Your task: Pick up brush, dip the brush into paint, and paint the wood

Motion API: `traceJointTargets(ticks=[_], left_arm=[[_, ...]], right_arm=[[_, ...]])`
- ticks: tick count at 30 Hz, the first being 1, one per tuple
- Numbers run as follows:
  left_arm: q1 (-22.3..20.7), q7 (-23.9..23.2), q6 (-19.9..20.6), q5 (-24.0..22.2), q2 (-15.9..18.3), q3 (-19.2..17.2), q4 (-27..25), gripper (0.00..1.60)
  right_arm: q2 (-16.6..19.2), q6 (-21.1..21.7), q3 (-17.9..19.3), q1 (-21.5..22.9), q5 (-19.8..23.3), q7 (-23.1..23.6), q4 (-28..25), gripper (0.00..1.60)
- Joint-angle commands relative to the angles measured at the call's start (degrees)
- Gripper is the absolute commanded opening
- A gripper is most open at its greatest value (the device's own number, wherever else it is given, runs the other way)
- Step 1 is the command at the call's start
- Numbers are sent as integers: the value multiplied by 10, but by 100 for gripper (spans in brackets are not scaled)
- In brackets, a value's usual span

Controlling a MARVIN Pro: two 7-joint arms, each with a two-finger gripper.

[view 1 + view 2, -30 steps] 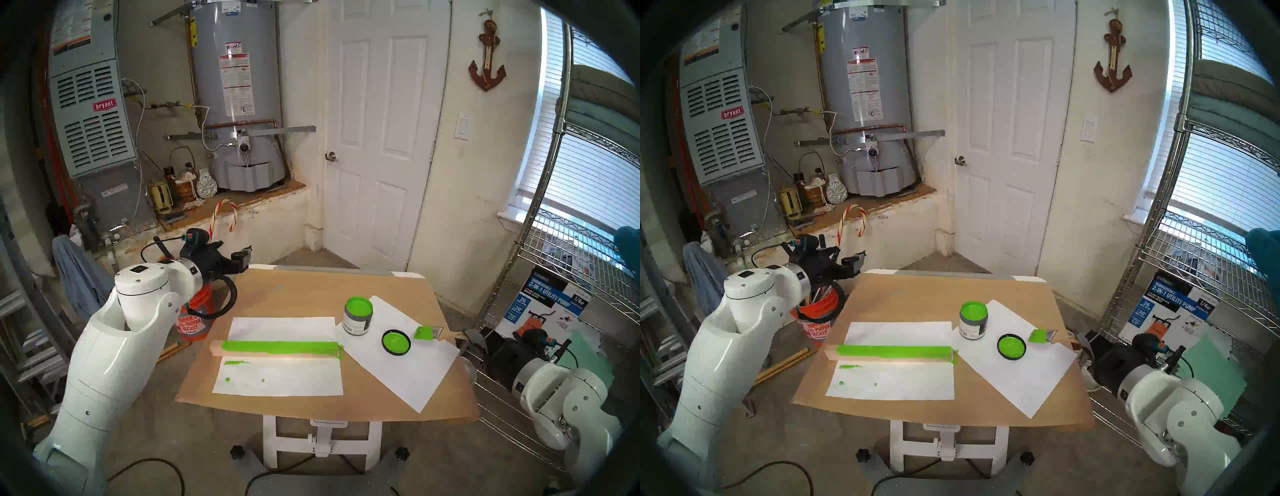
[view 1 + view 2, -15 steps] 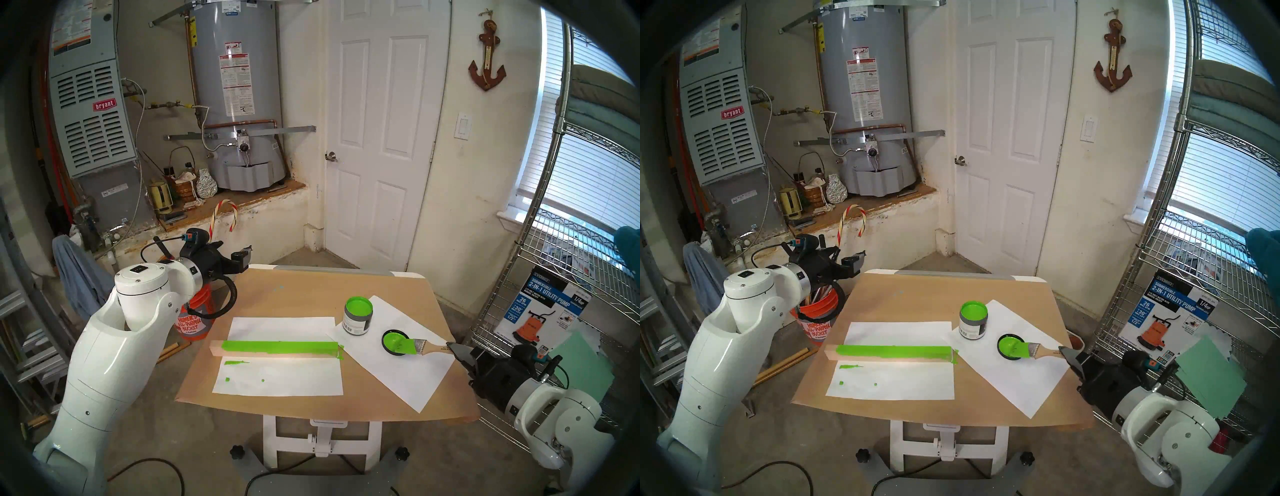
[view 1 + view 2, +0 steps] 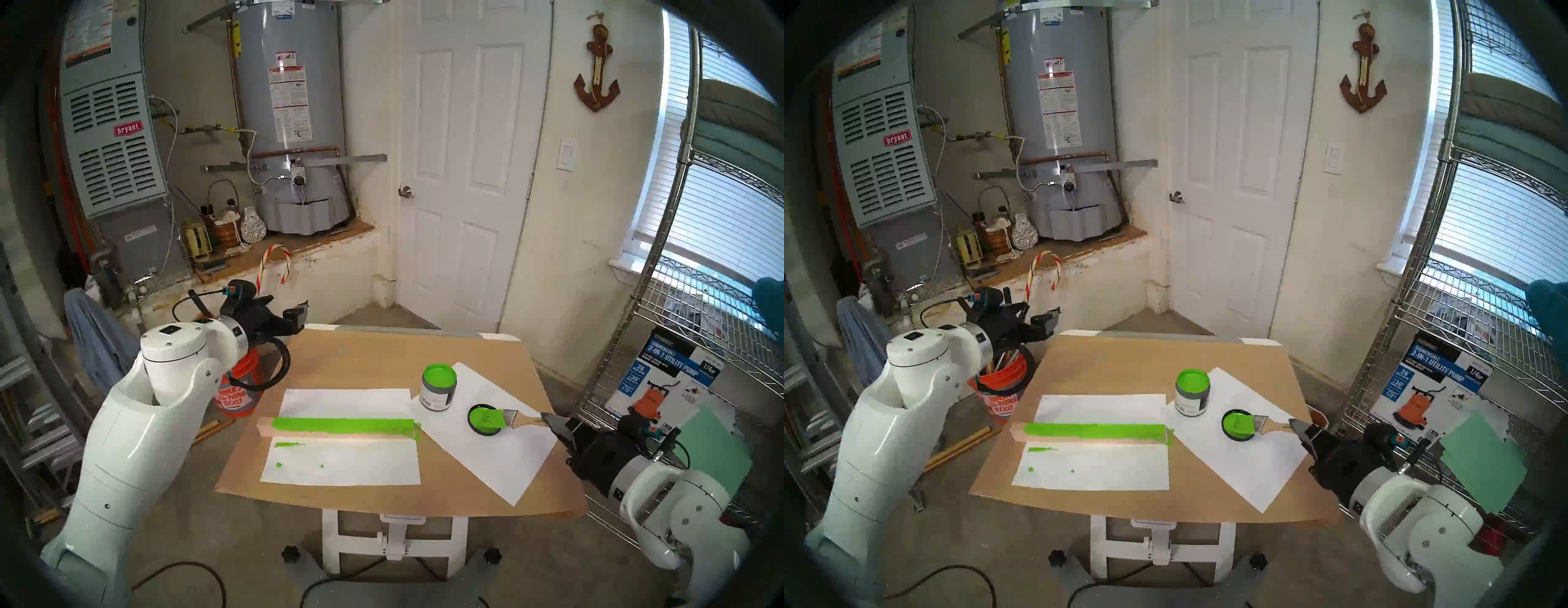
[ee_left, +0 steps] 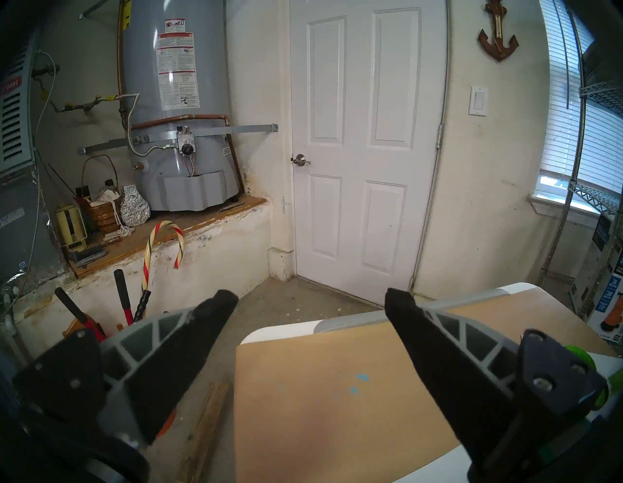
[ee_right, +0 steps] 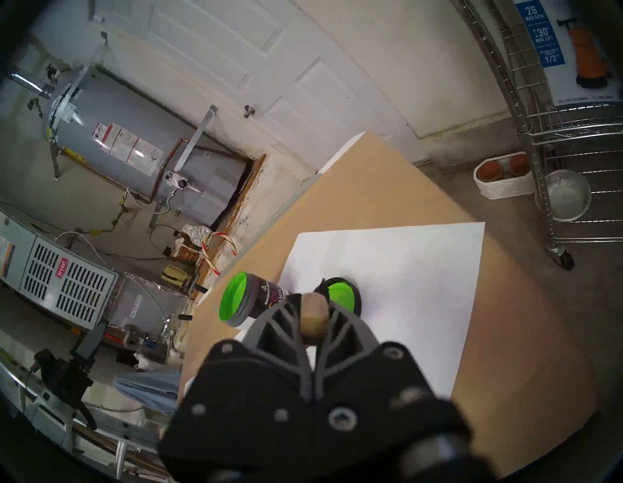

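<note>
Brush [image 3: 511, 417]: clamped by the end of its wooden handle in my right gripper [image 3: 550, 423], at the right edge of the table [image 3: 382, 361]; handle end shows between my closed fingers [image 5: 269, 323] in the right wrist view. Bristles, coated bright green, lie over the black lid [image 3: 481, 420], which is green inside; whether they touch it I cannot tell

Paint [image 3: 439, 375]: lime green, in a small open can with a grey-and-white label, standing just behind and left of the lid, on the corner of a tilted white paper sheet [image 3: 509, 458]

Wood [image 3: 339, 426]: long pale bar lying crosswise near the table's middle, top face green, left end bare; it sits across one further white sheet [image 3: 339, 471], the nearer part bearing green smears and dots

Left gripper [image 4: 310, 300]: mine also, spread wide and holding nothing, raised off the table's far left corner above an orange bucket [image 3: 237, 395]
</note>
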Motion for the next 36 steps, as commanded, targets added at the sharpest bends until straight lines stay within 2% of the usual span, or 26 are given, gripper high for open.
traceJointTargets(ticks=[1,11,27,36], left_arm=[[-5,0,-1,-1,1,-5,-10,160],[-5,0,-1,-1,1,-5,-10,160],[-5,0,-1,-1,1,-5,-10,160],[-5,0,-1,-1,1,-5,-10,160]], right_arm=[[6,-2,-6,33,6,5,5,0],[7,-9,-25,55,7,-1,14,0],[18,-6,-44,84,14,-48,11,0],[21,-13,-70,117,10,-88,22,0]])
